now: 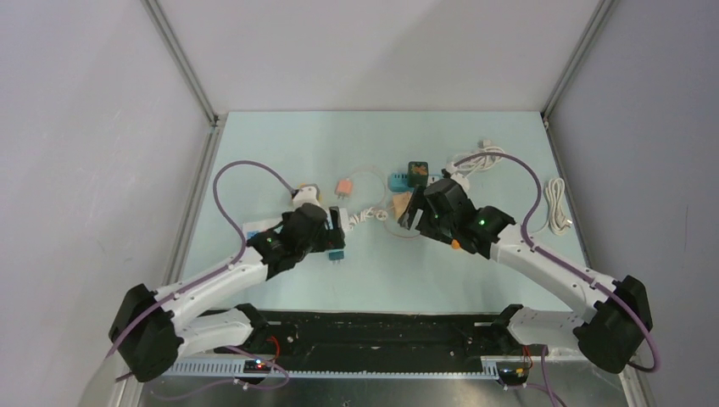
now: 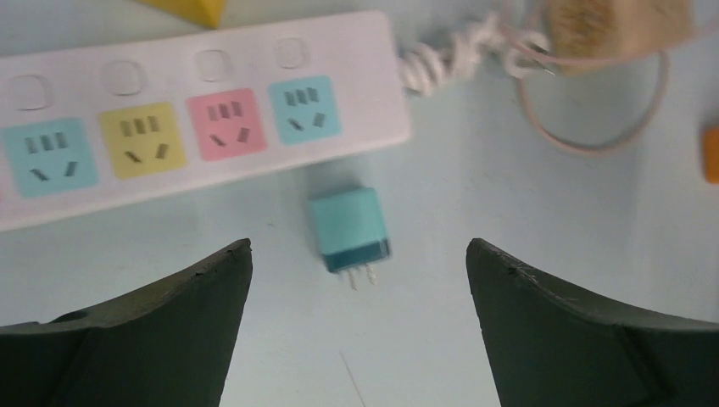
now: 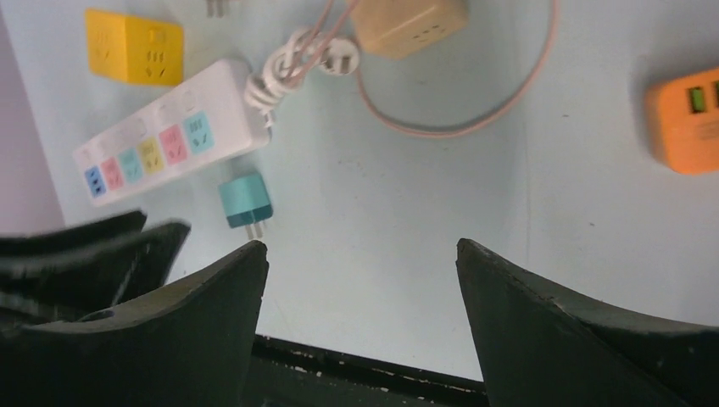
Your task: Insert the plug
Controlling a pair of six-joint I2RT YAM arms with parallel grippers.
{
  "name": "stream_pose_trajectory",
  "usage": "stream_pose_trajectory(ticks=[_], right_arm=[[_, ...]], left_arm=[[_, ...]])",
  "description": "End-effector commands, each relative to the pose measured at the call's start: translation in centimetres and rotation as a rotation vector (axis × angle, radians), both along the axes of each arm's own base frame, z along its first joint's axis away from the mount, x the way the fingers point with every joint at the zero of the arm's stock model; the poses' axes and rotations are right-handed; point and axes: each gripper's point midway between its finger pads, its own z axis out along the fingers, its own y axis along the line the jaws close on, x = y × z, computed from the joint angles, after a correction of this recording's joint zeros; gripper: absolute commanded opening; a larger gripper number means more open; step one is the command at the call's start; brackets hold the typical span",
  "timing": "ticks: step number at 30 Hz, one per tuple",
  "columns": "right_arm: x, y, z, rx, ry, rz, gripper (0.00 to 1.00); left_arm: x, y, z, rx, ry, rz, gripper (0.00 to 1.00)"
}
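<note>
**Left gripper** (image 2: 358, 246). The fingers (image 2: 161, 331) stand wide apart and grip nothing. The teal plug (image 2: 349, 227) lies flat on the table (image 2: 475, 280) in the gap just ahead of the fingertips. It touches neither finger, and its prongs point back toward the wrist.

Just beyond the plug lies the white power strip (image 2: 203, 102), with a narrow band of table between the two. Four coloured sockets show on it: blue, yellow, pink, blue. Its left end is cut off by the frame edge, and from above the left arm covers most of it.

Past the strip's cord end:
- a coiled white cord (image 2: 449, 51);
- a tan block (image 2: 615, 25), cropped at the top;
- a pink cable (image 2: 593, 140) looping below the block.

Beyond the strip, only one corner of a yellow block (image 2: 182, 7) enters the view.

**Right gripper** (image 3: 360, 246). The fingers (image 3: 551, 331) are also spread wide, with only bare table between them and nothing held. The plug and the strip lie ahead of the left finger. An orange block (image 3: 685, 119) lies ahead of the right finger, its far side cut off by the frame. Beside the left finger, at the lower left of the wrist view, sit dark blurred shapes that are hard to identify. From above, this gripper partly hides the tan block.
</note>
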Motion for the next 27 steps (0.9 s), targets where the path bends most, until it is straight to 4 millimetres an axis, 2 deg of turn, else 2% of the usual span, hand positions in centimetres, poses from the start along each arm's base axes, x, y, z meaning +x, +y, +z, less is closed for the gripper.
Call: stream_pose_trajectory(ticks=[1,2,5,6,7,8,9,10,11,12,13,14,15,17,20,21,22,23,24,25,26,27], right_arm=[[-0.4,3.7,1.3,0.085,-0.061,0.199,0.84],[-0.3,4.3,1.2,0.089,-0.066,0.221,0.82],[-0.7,6.3,0.2,0.125,-0.031,0.299,0.81],[-1.1,7.5,0.5,0.162,-0.033,0.356,0.83],[-1.4,8.4,-0.4,0.16,-0.012,0.398,0.89],[-1.5,9.4,0.2,0.177,-0.039,0.46,0.92],[-1.8,10.2,-0.7,0.161,-0.018,0.491,0.96],[-1.7,10.7,-0.5,0.145,-0.022,0.518,0.97],[-1.9,11.2,-1.7,0.109,0.0,0.547,0.98],[-1.5,11.7,-1.4,0.096,-0.007,0.551,0.98],[-1.4,12.2,-2.5,0.071,0.013,0.563,0.98],[-0.8,12.9,-2.1,0.073,0.004,0.566,0.98],[-0.4,13.4,-3.1,0.06,0.022,0.568,0.97],[1.0,14.8,-3.1,0.077,0.006,0.559,0.96],[3.0,16.8,-4.3,0.095,0.025,0.538,0.91],[3.7,17.5,-3.8,0.106,0.018,0.524,0.91],[4.1,17.7,-5.4,0.086,0.046,0.51,0.9],[4.9,18.1,-5.1,0.084,0.04,0.486,0.9],[5.2,18.3,-6.5,0.067,0.066,0.477,0.89],[5.7,18.7,-6.4,0.066,0.069,0.463,0.89],[6.0,18.8,-7.7,0.046,0.097,0.451,0.87],[6.4,19.0,-7.5,0.038,0.104,0.437,0.86]], left_arm=[[3.8,2.8,1.7,-0.047,-0.011,0.163,1.0],[4.3,3.5,2.1,-0.047,-0.02,0.188,1.0],[7.1,7.7,3.4,-0.007,-0.073,0.354,1.0],[7.5,9.3,3.5,0.029,-0.095,0.414,1.0],[7.8,10.8,3.4,0.046,-0.104,0.472,1.0],[7.8,12.3,3.2,0.076,-0.113,0.527,1.0],[8.0,13.8,3.0,0.09,-0.112,0.58,1.0],[8.2,15.4,2.8,0.097,-0.105,0.627,1.0],[8.3,15.9,2.6,0.097,-0.093,0.639,1.0],[8.4,17.2,2.5,0.092,-0.085,0.679,1.0],[8.5,17.5,2.2,0.076,-0.071,0.687,1.0],[8.5,18.4,2.1,0.073,-0.065,0.717,1.0],[8.6,18.8,1.9,0.073,-0.056,0.729,1.0],[8.7,20.0,1.5,0.088,-0.046,0.77,1.0],[8.5,21.9,0.0,0.107,0.004,0.825,1.0],[8.4,22.2,-0.5,0.1,0.02,0.834,1.0],[8.1,23.1,-1.1,0.095,0.04,0.867,1.0],[7.9,23.3,-1.6,0.079,0.057,0.872,1.0],[7.6,24.5,-2.1,0.063,0.072,0.921,1.0],[7.6,24.5,-2.3,0.039,0.083,0.922,1.0],[7.8,24.8,-2.5,0.022,0.094,0.929,1.0],[8.0,24.8,-2.3,0.016,0.091,0.928,1.0]])
